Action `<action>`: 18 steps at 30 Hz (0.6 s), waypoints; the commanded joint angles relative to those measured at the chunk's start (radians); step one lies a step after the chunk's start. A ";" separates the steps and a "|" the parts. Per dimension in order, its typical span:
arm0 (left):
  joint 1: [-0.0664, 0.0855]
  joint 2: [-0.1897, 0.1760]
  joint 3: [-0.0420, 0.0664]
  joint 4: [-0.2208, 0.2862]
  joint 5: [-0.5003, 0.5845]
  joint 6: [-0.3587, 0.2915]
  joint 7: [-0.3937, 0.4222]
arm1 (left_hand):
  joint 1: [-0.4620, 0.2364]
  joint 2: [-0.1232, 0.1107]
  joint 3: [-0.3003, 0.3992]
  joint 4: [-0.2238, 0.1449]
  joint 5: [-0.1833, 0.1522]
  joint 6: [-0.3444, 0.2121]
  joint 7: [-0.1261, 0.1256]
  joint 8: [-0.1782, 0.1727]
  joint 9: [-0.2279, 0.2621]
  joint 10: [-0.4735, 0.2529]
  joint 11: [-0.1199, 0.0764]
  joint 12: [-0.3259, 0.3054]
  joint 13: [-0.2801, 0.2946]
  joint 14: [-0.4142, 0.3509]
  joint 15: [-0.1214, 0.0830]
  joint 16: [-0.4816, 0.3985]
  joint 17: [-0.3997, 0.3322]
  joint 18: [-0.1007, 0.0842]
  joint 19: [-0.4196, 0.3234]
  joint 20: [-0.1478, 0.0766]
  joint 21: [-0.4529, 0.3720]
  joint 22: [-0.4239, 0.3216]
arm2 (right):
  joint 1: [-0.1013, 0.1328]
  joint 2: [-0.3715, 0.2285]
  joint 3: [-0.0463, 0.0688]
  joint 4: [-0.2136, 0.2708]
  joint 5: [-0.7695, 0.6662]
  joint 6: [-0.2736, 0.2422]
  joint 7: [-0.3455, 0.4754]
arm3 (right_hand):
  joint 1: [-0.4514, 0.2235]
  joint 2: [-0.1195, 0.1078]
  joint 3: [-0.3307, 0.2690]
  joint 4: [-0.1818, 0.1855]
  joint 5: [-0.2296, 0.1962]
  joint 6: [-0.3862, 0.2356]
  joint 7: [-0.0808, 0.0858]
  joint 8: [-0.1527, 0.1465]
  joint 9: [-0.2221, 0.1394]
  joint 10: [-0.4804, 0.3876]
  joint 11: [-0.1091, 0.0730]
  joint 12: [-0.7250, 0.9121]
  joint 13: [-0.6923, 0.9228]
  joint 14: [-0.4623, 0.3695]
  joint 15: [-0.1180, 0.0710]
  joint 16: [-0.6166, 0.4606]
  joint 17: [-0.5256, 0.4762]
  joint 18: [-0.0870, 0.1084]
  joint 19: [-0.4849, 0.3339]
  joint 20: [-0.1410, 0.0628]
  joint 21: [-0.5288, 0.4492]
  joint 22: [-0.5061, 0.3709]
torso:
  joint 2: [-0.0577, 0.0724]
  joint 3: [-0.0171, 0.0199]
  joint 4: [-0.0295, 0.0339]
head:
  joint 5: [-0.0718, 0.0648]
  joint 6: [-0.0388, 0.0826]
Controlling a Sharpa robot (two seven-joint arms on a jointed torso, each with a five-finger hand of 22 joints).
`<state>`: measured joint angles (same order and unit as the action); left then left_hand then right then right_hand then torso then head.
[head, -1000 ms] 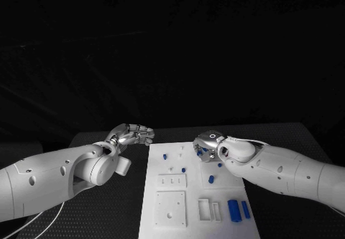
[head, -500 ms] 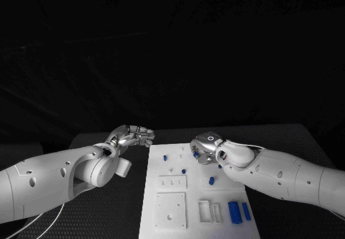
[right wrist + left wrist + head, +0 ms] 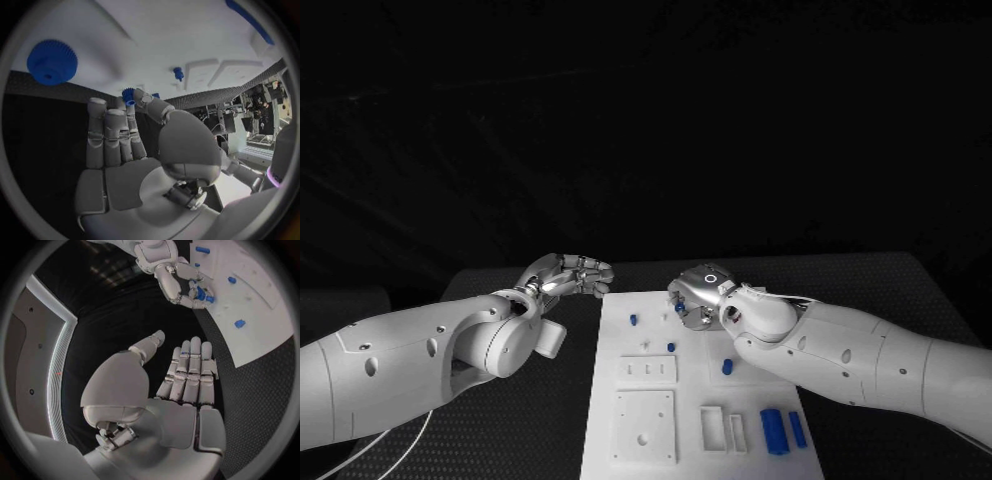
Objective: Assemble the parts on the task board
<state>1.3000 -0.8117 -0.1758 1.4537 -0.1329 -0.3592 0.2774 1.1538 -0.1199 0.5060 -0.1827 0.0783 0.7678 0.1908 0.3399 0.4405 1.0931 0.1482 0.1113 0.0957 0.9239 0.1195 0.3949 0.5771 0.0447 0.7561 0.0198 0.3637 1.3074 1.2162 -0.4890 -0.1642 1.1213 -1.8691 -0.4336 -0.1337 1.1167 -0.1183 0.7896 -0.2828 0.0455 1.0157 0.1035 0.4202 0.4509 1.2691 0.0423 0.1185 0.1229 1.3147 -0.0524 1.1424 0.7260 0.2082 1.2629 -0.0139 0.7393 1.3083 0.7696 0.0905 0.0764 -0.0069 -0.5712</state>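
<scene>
Right hand (image 3: 701, 295) of mine pinches a small blue gear (image 3: 129, 95) at its fingertips, low over the far end of the task board (image 3: 642, 420). Left hand (image 3: 568, 273) hangs beside the board's far left corner, fingers partly curled and together, holding nothing. Another, larger blue gear (image 3: 52, 62) sits on the board nearby.

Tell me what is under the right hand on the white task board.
Under the silver right hand, at the white task board's far end, small blue parts show among its fingers. The hand covers the board there, and it holds one.
</scene>
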 commanded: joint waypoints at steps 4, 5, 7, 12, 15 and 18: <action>0.001 0.009 0.001 -0.004 -0.001 0.013 0.008 | -0.009 0.002 0.001 -0.006 0.005 -0.002 0.002 -0.006 -0.002 -0.002 0.002 -0.006 -0.002 -0.002 0.005 -0.004 0.002 0.018 -0.007 0.003 0.004 0.022 | 0.000 0.024 0.001 -0.019 -0.038 -0.024 -0.023 | 0.005 -0.002 0.006 0.000 0.003 0.009 0.001 0.006 0.011 0.051 0.007 0.004 0.001 -0.007 -0.011 0.007 -0.002 0.054 0.004 -0.001 0.006 0.023 | 0.001 -0.0030 0.0054 | 0.000 0.001; 0.001 0.010 0.001 -0.005 -0.001 0.013 0.008 | -0.009 0.002 0.001 -0.006 0.005 -0.002 0.002 -0.006 -0.002 -0.002 0.002 -0.006 -0.002 -0.002 0.005 -0.004 0.002 0.018 -0.007 0.003 0.004 0.022 | 0.000 0.025 0.001 -0.020 -0.039 -0.025 -0.024 | 0.005 -0.002 0.006 0.000 0.003 0.009 0.001 0.006 0.011 0.051 0.007 0.004 0.001 -0.007 -0.011 0.007 -0.002 0.054 0.004 -0.001 0.007 0.023 | 0.002 -0.0022 0.0042 | 0.002 0.001; 0.001 0.008 0.001 -0.001 -0.001 0.013 0.008 | -0.009 0.002 0.001 -0.006 0.005 -0.002 0.002 -0.007 -0.002 -0.002 0.002 -0.006 -0.002 -0.002 0.005 -0.004 0.002 0.018 -0.007 0.003 0.004 0.022 | 0.002 0.029 0.001 -0.021 -0.050 -0.029 -0.032 | 0.005 -0.002 0.006 0.000 0.003 0.009 0.001 0.006 0.011 0.051 0.007 0.003 0.001 -0.007 -0.012 0.007 -0.002 0.054 0.004 -0.001 0.007 0.023 | 0.003 -0.0034 0.0074 | 0.002 0.002; 0.001 0.007 0.002 0.000 -0.001 0.013 0.008 | -0.009 0.002 0.002 -0.007 0.005 -0.002 0.003 -0.007 -0.002 -0.002 0.002 -0.007 -0.002 -0.002 0.005 -0.004 0.002 0.018 -0.007 0.003 0.004 0.022 | 0.007 0.042 0.001 -0.037 -0.054 -0.033 -0.048 | 0.005 -0.004 0.008 0.000 0.003 0.010 0.001 0.006 0.011 0.052 0.007 0.002 0.001 -0.007 -0.012 0.008 -0.002 0.053 0.004 0.000 0.009 0.023 | 0.006 -0.0060 0.0128 | -0.002 0.007; 0.002 0.006 0.002 0.003 -0.002 0.012 0.008 | -0.009 0.002 0.002 -0.007 0.005 -0.002 0.003 -0.007 -0.002 -0.002 0.002 -0.007 -0.002 -0.002 0.005 -0.004 0.002 0.018 -0.007 0.003 0.004 0.022 | 0.010 0.051 0.001 -0.047 -0.059 -0.027 -0.050 | 0.006 -0.005 0.009 0.000 0.003 0.011 0.000 0.006 0.012 0.053 0.006 0.002 0.001 -0.007 -0.012 0.008 -0.003 0.054 0.004 0.000 0.010 0.023 | 0.008 -0.0074 0.0151 | -0.003 0.008; 0.002 0.007 0.002 0.005 -0.003 0.012 0.008 | -0.009 0.002 0.002 -0.008 0.005 -0.002 0.003 -0.007 -0.002 -0.002 0.002 -0.007 -0.002 -0.002 0.005 -0.004 0.002 0.019 -0.007 0.003 0.005 0.022 | 0.010 0.055 0.001 -0.054 -0.059 -0.021 -0.049 | 0.006 -0.005 0.010 0.000 0.003 0.011 0.000 0.005 0.012 0.053 0.006 0.001 0.001 -0.007 -0.012 0.008 -0.003 0.054 0.003 0.000 0.010 0.023 | 0.011 -0.0091 0.0195 | -0.006 0.010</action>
<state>1.3004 -0.8062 -0.1746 1.4547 -0.1329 -0.3590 0.2774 1.1538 -0.1199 0.5083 -0.1849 0.0783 0.7679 0.1908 0.3388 0.4396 1.0931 0.1482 0.1075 0.0950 0.9238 0.1195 0.3949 0.5779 0.0442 0.7561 0.0198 0.3637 1.3080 1.2261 -0.4371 -0.1632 1.0709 -1.9045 -0.4548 -0.1700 1.1165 -0.1187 0.7952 -0.2827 0.0428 1.0226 0.1043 0.4233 0.4515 1.2799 0.0398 0.1127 0.1221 1.3147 -0.0525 1.1458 0.7240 0.2083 1.2627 -0.0107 0.7432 1.3082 0.7769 0.0838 0.0901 -0.0107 -0.5628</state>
